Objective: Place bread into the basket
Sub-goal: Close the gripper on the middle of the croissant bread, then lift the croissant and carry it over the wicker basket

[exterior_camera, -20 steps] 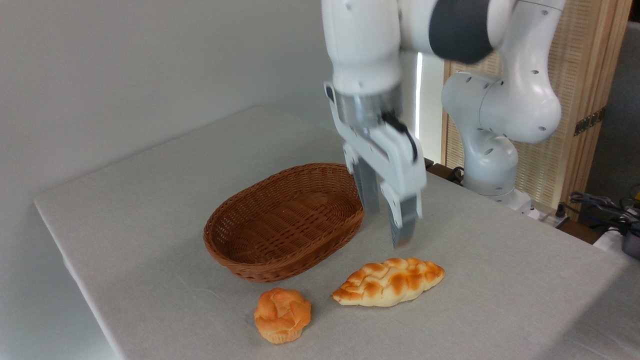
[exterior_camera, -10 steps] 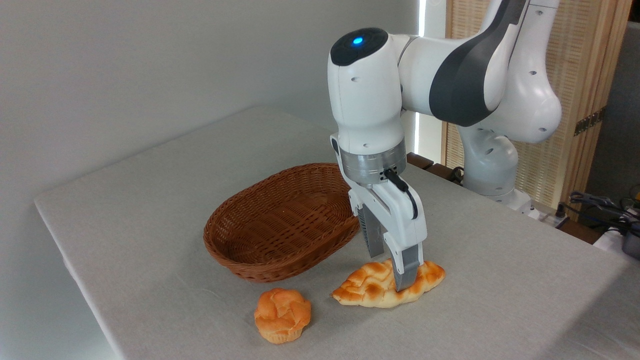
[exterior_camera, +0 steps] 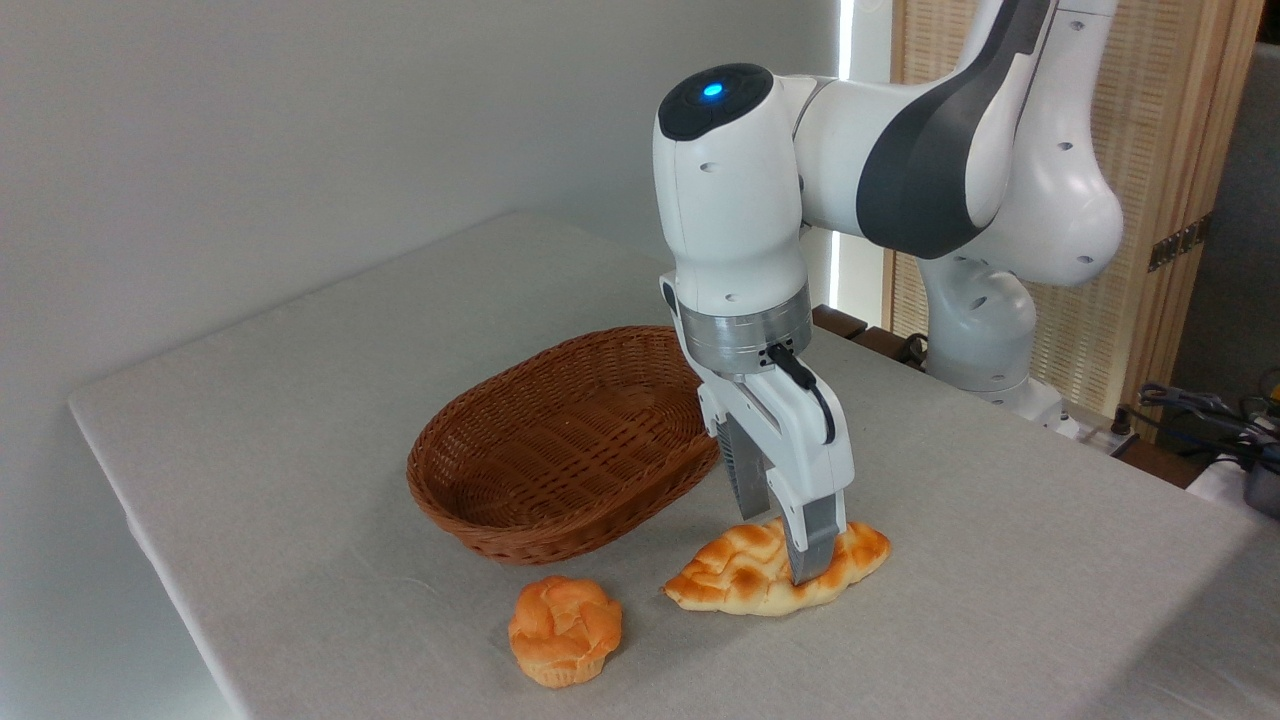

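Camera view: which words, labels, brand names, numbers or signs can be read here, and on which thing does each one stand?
None can be read.
White robot arm: no lettering shows, only a blue light on top.
Reddish-brown oval wicker basket, long braided bread loaf, small round orange bun, grey table cloth: no text.

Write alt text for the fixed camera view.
A white robot arm's gripper straddles a braided bread lying on a grey table. An empty wicker basket sits behind-left of it, a small round bun in front.
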